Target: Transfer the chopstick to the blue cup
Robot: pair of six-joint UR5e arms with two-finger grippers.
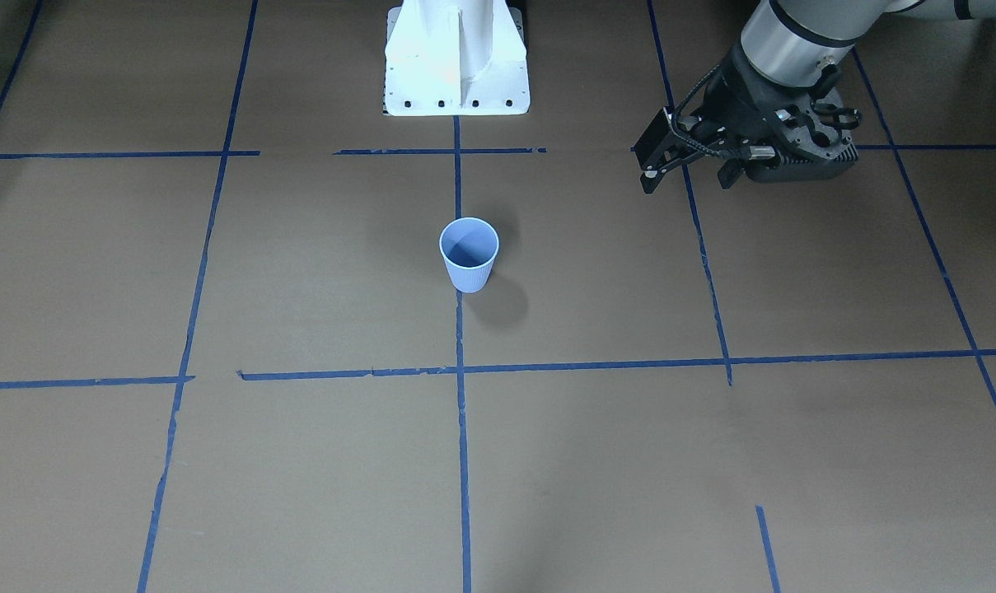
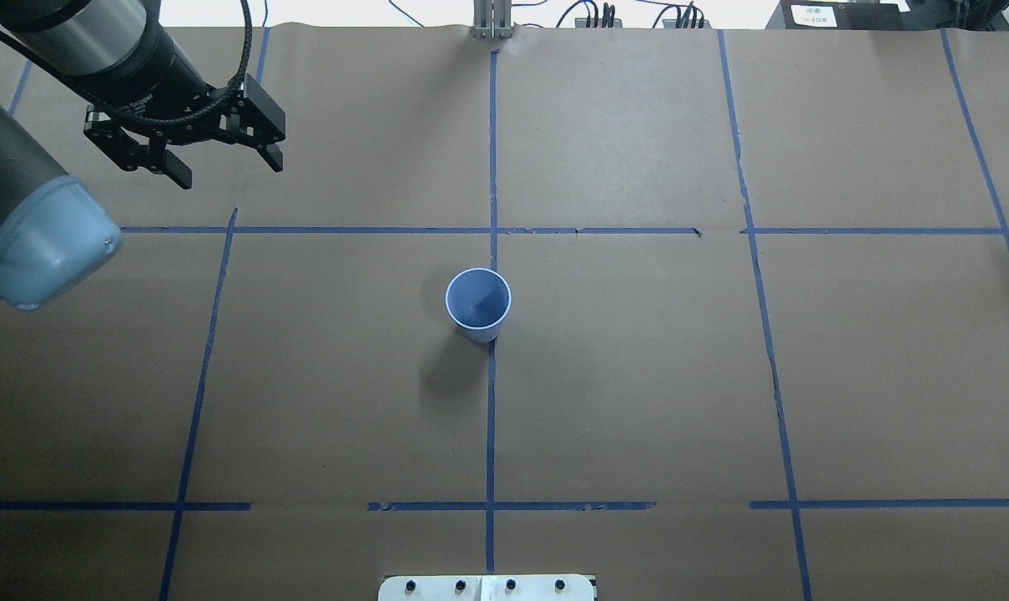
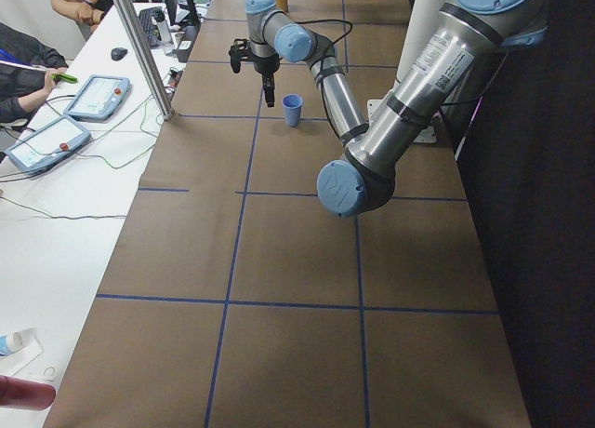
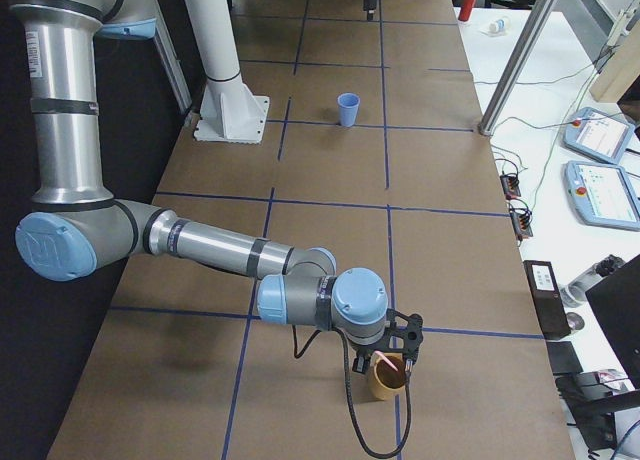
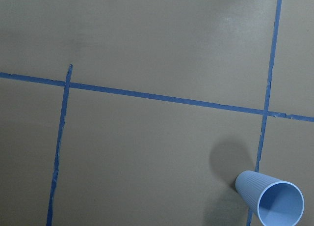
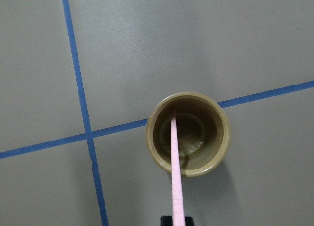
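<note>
The blue cup stands upright and empty at the middle of the table; it also shows from overhead and in the left wrist view. The pink chopstick leans in a brown cup at the table's right end. My right gripper hangs just above that cup; dark fingertips press the stick from both sides at the frame's bottom edge. My left gripper is open and empty above the far left of the table, well away from the blue cup.
The white robot base stands at the table's near edge. Blue tape lines cross the brown paper. An operators' bench with pendants and a metal post runs along the far side.
</note>
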